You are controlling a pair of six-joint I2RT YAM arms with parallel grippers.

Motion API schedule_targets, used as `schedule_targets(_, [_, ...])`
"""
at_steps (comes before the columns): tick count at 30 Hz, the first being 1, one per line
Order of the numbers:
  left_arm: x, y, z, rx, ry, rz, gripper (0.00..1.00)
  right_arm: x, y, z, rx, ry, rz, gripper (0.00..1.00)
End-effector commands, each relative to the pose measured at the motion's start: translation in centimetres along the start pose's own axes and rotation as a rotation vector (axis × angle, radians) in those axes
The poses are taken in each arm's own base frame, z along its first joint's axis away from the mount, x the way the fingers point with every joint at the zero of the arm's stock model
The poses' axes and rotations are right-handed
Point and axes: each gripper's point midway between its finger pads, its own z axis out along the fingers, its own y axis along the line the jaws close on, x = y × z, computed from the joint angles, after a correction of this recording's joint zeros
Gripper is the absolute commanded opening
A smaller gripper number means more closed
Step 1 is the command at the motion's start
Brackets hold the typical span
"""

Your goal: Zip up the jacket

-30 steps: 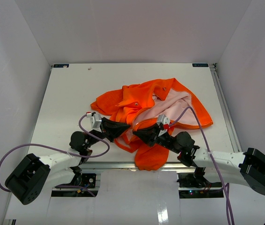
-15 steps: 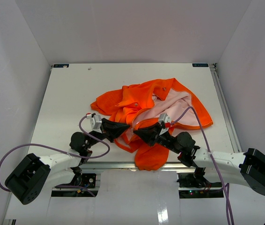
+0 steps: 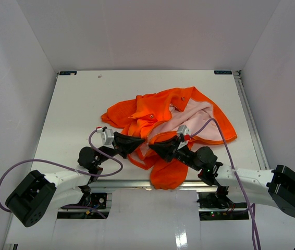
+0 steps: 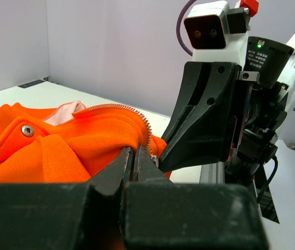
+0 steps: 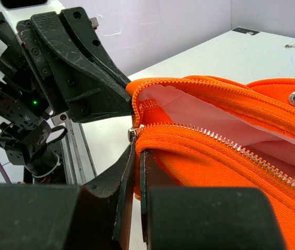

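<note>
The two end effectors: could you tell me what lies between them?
Only the jacket: left end effector and right end effector each pinch one zipper edge, per both wrist views.

Table: white matte top [image 3: 74, 104], spreading under the jaws and far beyond them to either side.
Back wall: plain pale grey-white [image 3: 147, 31], at the table's far edge, well beyond the jaws.
Left wall: same plain panel [image 3: 12, 104], well left of the jaws.
Right wall: same plain panel [image 3: 288, 94], well right of the jaws.
Tags: two small black ones at the far table corners [image 3: 68, 73] [image 3: 223, 72], beyond the jaws.
Speck: small dark mark [image 3: 100, 76] just beside the far-left tag.
Side rail: metal strip [image 3: 249, 120] along the table's right edge.
Near rail: metal strip [image 3: 121, 184] on the near side of the jaws.
Shelf: glossy white [image 3: 152, 229], nearer than that rail, with glare.
Light: soft, even; shadows faint.
</note>
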Motion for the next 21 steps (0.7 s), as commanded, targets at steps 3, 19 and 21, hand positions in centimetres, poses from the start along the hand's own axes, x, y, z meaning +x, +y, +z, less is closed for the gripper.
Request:
schedule_targets(3, [0.6,-1.6,0.3,0.107,0.042,0.061,0.00,-4.1,-0.5,0.1,0.043,-0.131,0.007,0.08])
schedule_targets(19, [2.5,-1.0,0.7,0.098,0.114,0.056,0.00,-4.1,-0.7,-0.1,0.045,-0.127,0.007,0.08])
schedule_targets(21, [2.8,-0.9,0.6,0.095,0.127,0.053,0.00,-4.3,-1.0,-0.5,0.061,-0.137,-0.001,0.08])
